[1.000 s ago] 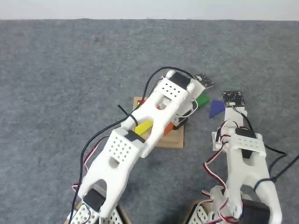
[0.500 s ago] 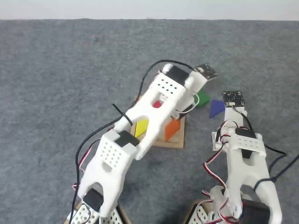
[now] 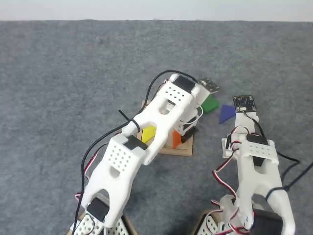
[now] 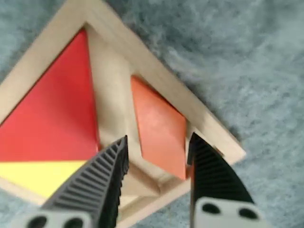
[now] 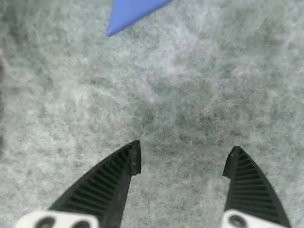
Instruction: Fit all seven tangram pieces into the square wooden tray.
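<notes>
The square wooden tray [image 3: 182,150] lies mid-table under my left arm. In it I see a red triangle [image 4: 52,104], a yellow piece [image 3: 148,133] and an orange piece [image 3: 177,139]. In the left wrist view, my left gripper [image 4: 158,156] hangs open low over a corner of the tray [image 4: 156,66], one finger on each side of the orange piece [image 4: 159,133]. A green piece [image 3: 211,104] and a blue triangle [image 3: 226,113] lie on the carpet right of the tray. My right gripper [image 5: 183,159] is open over bare carpet, a little short of the blue triangle [image 5: 133,9].
Grey carpet covers the whole table, with wide free room to the left and far side. The right arm [image 3: 257,154] stands close to the right of the tray. The left arm [image 3: 127,156] hides much of the tray.
The left arm lifted and swung toward the far side, then came back down over the tray's right part, around the orange piece. The right arm has kept still.
</notes>
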